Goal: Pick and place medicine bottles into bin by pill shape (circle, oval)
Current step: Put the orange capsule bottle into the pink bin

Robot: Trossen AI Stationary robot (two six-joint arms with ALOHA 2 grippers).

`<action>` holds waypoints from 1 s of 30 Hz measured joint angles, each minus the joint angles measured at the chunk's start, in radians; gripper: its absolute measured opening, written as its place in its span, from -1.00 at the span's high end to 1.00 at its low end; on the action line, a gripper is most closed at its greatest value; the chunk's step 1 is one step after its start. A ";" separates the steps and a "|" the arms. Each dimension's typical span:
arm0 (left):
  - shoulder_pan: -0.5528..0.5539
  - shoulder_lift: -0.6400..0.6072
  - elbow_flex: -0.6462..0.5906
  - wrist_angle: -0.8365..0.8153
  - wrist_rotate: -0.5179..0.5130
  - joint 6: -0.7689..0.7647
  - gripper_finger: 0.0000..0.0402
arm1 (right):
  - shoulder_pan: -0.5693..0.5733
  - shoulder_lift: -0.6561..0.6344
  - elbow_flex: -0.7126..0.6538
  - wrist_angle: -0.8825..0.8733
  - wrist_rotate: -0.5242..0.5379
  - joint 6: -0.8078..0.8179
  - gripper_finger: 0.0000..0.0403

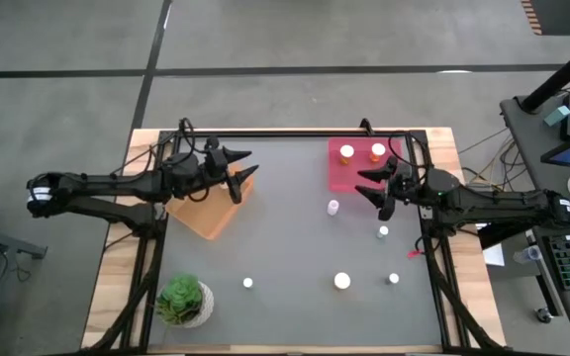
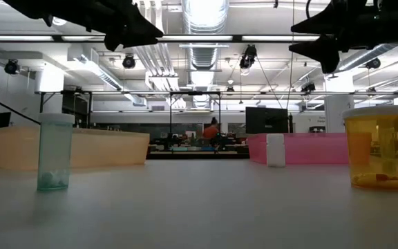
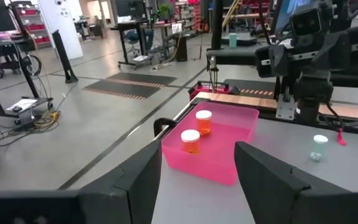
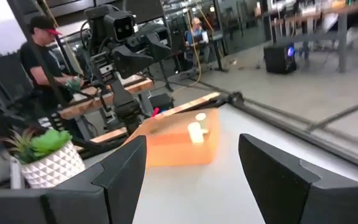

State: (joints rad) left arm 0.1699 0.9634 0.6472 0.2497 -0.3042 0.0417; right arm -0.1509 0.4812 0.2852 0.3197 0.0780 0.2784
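Two orange bottles with white caps (image 1: 347, 152) (image 1: 377, 150) stand in the pink bin (image 1: 336, 178); they also show in the left wrist view (image 3: 197, 121). White-capped bottles (image 4: 195, 132) sit in the orange bin (image 1: 206, 213). Several loose bottles stand on the grey mat: one (image 1: 332, 207) near the pink bin, one (image 1: 383, 231), and three near the front (image 1: 247, 282) (image 1: 341, 281) (image 1: 393, 278). My left gripper (image 1: 238, 171) is open and empty, raised over the orange bin's far right corner. My right gripper (image 1: 376, 190) is open and empty, raised beside the pink bin's near right corner.
A potted green plant (image 1: 184, 300) stands at the front left corner of the table. In the low view a pale bottle (image 2: 54, 152) and an orange bottle (image 2: 377, 149) stand close to the camera. A person (image 4: 39, 53) stands beyond the table's left side.
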 joint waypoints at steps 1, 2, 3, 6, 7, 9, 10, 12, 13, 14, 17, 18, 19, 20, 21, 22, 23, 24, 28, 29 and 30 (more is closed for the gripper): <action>0.000 0.000 0.000 0.000 0.000 0.000 0.07 | 0.000 0.000 0.000 -0.006 0.000 0.019 -0.22; 0.000 0.000 0.000 0.001 0.000 0.000 0.07 | 0.000 0.000 0.000 -0.011 0.000 0.032 -0.22; 0.000 0.000 0.000 0.001 0.000 0.000 0.07 | 0.000 0.000 0.000 -0.013 -0.002 0.048 -0.22; 0.000 0.000 -0.001 0.001 0.000 0.000 0.07 | 0.000 0.000 0.000 -0.023 -0.010 0.095 -0.22; 0.000 0.000 -0.001 0.001 0.000 0.000 0.07 | 0.000 0.000 0.000 -0.029 -0.013 0.109 -0.22; 0.000 0.000 -0.001 0.002 0.000 0.000 0.07 | 0.000 0.005 0.000 -0.033 -0.031 0.130 -0.22; 0.000 0.000 -0.001 0.002 0.000 0.000 0.07 | 0.000 0.009 0.000 -0.031 -0.039 0.138 -0.22; 0.000 0.000 -0.001 0.002 0.000 0.000 0.07 | 0.000 0.024 0.006 -0.042 -0.059 0.158 -0.22; 0.000 0.000 -0.001 0.002 0.000 0.000 0.07 | 0.000 0.036 0.016 -0.053 -0.068 0.162 -0.22; 0.000 0.000 -0.001 0.002 0.000 0.000 0.07 | 0.000 0.048 0.030 -0.075 -0.083 0.169 -0.22; 0.000 0.000 -0.002 0.002 0.000 0.000 0.07 | 0.003 0.096 0.091 -0.187 -0.111 0.176 -0.22; 0.000 0.000 -0.002 0.003 0.000 0.000 0.07 | 0.004 0.113 0.119 -0.237 -0.114 0.173 -0.22; 0.000 0.000 -0.002 0.003 0.000 0.000 0.07 | 0.007 0.132 0.149 -0.297 -0.114 0.164 -0.22; 0.000 0.000 -0.002 0.002 0.000 0.000 0.07 | 0.011 0.151 0.181 -0.362 -0.114 0.153 -0.22; 0.000 0.000 -0.003 0.003 0.000 0.000 0.07 | 0.017 0.170 0.212 -0.425 -0.115 0.145 -0.22; 0.000 0.000 -0.004 0.003 0.000 0.000 0.07 | 0.024 0.190 0.243 -0.487 -0.116 0.135 -0.22; 0.000 0.000 -0.005 0.003 0.000 0.000 0.07 | 0.033 0.211 0.274 -0.546 -0.116 0.124 -0.22; 0.000 0.000 -0.007 0.003 0.000 0.000 0.07 | 0.046 0.232 0.305 -0.596 -0.116 0.120 -0.22; 0.000 0.000 -0.017 0.001 0.000 -0.001 0.07 | 0.122 0.316 0.411 -0.737 -0.134 0.102 -0.22; 0.000 0.000 -0.017 -0.001 0.000 -0.002 0.07 | 0.147 0.338 0.434 -0.759 -0.134 0.099 -0.22; -0.001 0.000 -0.017 -0.002 0.000 -0.002 0.07 | 0.170 0.358 0.455 -0.776 -0.133 0.096 -0.22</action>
State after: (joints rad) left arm 0.1693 0.9632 0.6300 0.2474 -0.3042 0.0399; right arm 0.0194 0.8397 0.7402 -0.4560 -0.0549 0.3746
